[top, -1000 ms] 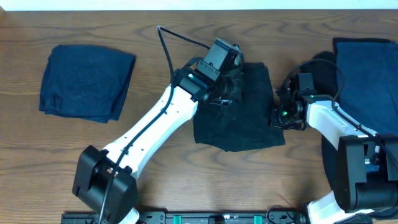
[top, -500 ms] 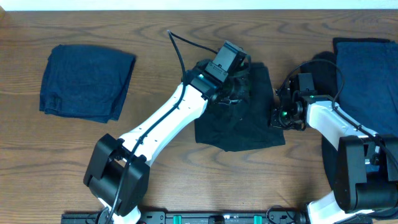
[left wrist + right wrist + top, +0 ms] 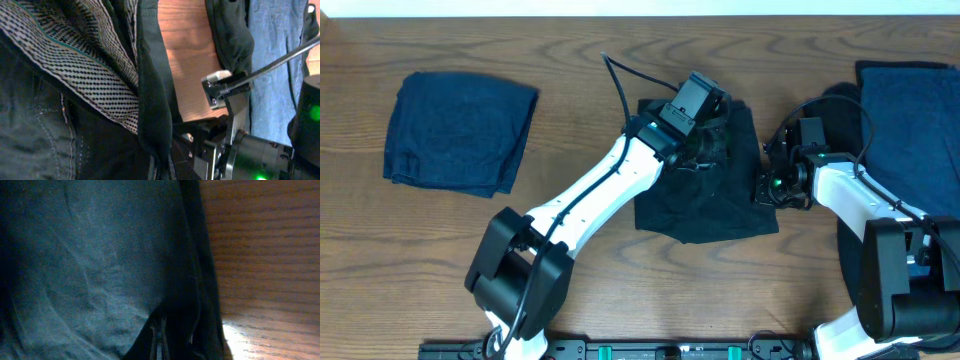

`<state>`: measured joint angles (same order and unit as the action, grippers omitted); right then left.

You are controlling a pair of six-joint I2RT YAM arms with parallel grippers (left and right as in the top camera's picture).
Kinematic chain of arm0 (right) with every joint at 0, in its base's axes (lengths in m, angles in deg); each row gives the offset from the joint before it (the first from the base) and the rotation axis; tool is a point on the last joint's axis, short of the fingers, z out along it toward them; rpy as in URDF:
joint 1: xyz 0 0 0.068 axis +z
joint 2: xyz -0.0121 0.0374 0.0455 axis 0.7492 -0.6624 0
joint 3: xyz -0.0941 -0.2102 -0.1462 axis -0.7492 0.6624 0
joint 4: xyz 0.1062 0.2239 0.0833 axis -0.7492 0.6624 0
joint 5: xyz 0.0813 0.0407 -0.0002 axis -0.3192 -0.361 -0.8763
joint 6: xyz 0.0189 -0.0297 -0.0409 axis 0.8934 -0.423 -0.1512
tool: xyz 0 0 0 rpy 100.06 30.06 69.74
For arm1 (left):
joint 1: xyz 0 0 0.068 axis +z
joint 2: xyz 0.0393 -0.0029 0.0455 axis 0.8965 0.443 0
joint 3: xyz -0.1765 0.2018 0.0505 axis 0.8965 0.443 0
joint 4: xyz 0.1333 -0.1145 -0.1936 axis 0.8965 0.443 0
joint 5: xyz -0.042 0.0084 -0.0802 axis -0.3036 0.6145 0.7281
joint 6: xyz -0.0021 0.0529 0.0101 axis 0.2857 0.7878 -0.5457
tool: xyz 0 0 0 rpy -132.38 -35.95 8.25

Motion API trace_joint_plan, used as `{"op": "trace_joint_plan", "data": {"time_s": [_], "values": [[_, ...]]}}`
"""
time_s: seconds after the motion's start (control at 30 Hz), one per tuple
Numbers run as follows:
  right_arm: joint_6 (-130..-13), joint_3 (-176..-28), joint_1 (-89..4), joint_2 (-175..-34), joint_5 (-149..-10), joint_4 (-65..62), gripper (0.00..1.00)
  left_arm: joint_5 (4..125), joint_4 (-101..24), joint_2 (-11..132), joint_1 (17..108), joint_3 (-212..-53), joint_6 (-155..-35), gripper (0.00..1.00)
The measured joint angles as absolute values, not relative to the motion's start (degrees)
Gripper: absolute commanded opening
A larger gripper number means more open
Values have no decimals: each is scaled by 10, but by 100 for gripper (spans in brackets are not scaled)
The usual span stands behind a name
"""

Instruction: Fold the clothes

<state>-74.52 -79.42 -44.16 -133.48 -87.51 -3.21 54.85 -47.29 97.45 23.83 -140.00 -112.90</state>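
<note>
A black garment (image 3: 705,205) lies crumpled at the table's middle. My left gripper (image 3: 712,140) is over its top part and shut on a fold of it. In the left wrist view the black fold (image 3: 150,100) runs down into the jaws (image 3: 162,170), beside a pale patterned inner hem (image 3: 75,65). My right gripper (image 3: 761,190) is at the garment's right edge. In the right wrist view its fingers (image 3: 160,342) are pinched together on dark cloth (image 3: 90,265). A folded navy garment (image 3: 460,130) lies at the left, and another navy one (image 3: 910,120) at the far right.
The right arm's wrist (image 3: 245,155) and its cable (image 3: 270,65) stand close to my left gripper. Bare wooden table (image 3: 580,110) separates the left navy garment from the black one. The right navy garment also shows in the left wrist view (image 3: 272,50).
My left arm has swung to the right, carrying the held fold of the black garment toward its right side. The right arm has not moved.
</note>
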Motion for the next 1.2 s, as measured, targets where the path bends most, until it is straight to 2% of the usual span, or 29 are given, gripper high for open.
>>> {"op": "trace_joint_plan", "data": {"time_s": [1.2], "values": [[-745,-794,-442,-1335,-877,-33,7,548,-529,1018,198,-1400,-1140,7]]}}
